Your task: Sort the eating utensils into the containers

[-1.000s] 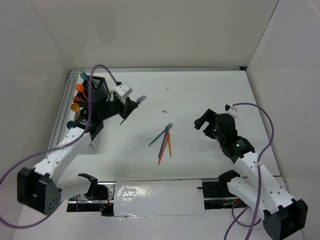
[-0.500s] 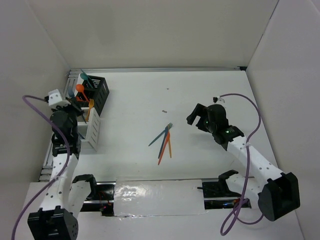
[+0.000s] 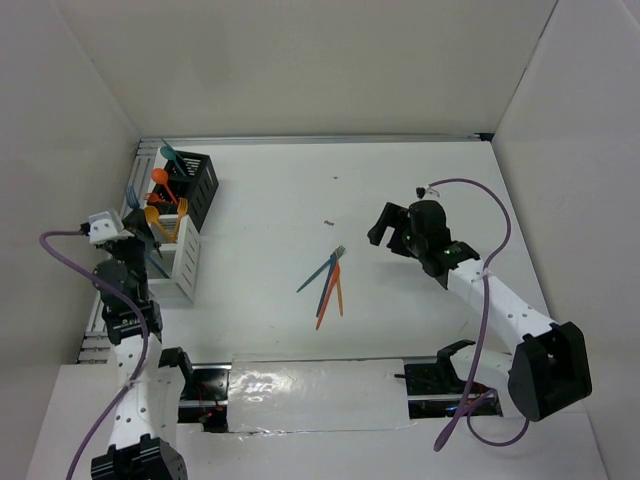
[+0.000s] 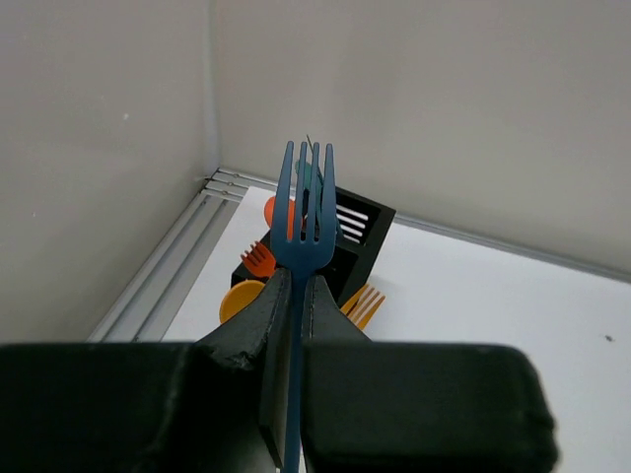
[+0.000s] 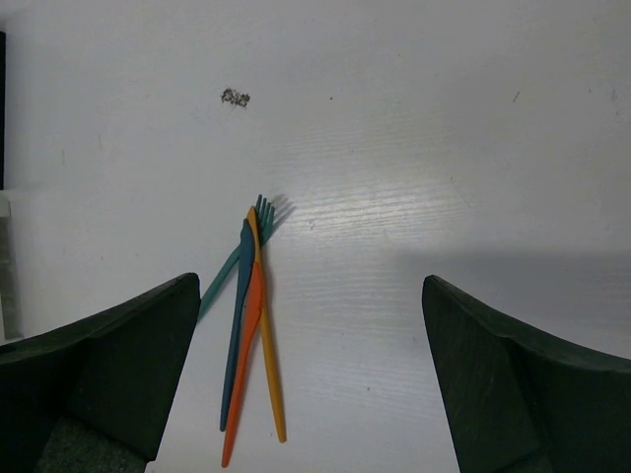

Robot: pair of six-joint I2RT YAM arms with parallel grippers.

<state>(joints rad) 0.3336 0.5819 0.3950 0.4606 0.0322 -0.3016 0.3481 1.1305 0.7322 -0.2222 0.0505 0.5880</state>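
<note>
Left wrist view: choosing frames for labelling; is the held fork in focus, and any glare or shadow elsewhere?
Left wrist: blue fork sharp, left gripper holding it dark and soft. Top external: glare on the shiny strip at the near edge. Right wrist: soft shadow across the table.

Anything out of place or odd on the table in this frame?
A small dark scrap lies on the table beyond the loose utensils, which lie overlapped in a crossed bundle rather than apart. Nothing looks spilled or broken.
</note>
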